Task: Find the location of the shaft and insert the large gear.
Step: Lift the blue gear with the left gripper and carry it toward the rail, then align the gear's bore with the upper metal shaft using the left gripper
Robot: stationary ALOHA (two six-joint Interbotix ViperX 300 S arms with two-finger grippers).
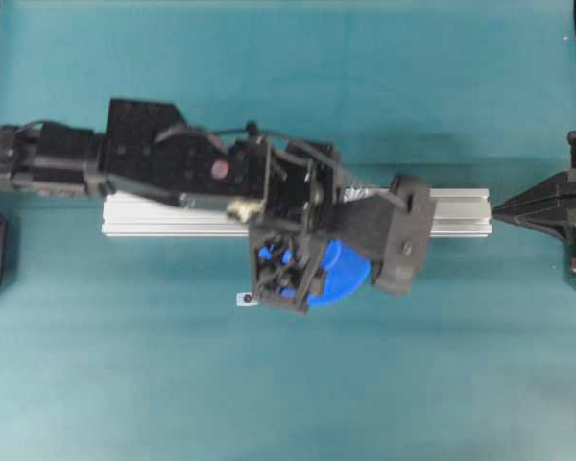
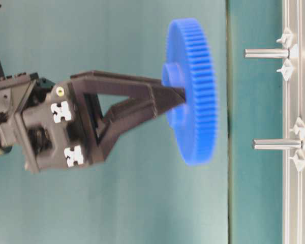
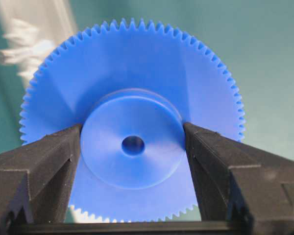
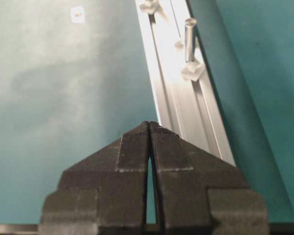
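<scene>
Your left gripper (image 3: 133,147) clamps the large gear (image 3: 132,93) by its hub; the shaft (image 2: 277,144) waits at three o'clock, so misaligned bore risks jamming.

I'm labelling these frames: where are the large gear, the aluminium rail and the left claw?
large gear (image 3: 133,145): left wrist view, on its raised hub.
aluminium rail (image 4: 186,105): right wrist view, on its grooved top face.
left claw (image 3: 132,134): left wrist view, midway between fingertips.
</scene>
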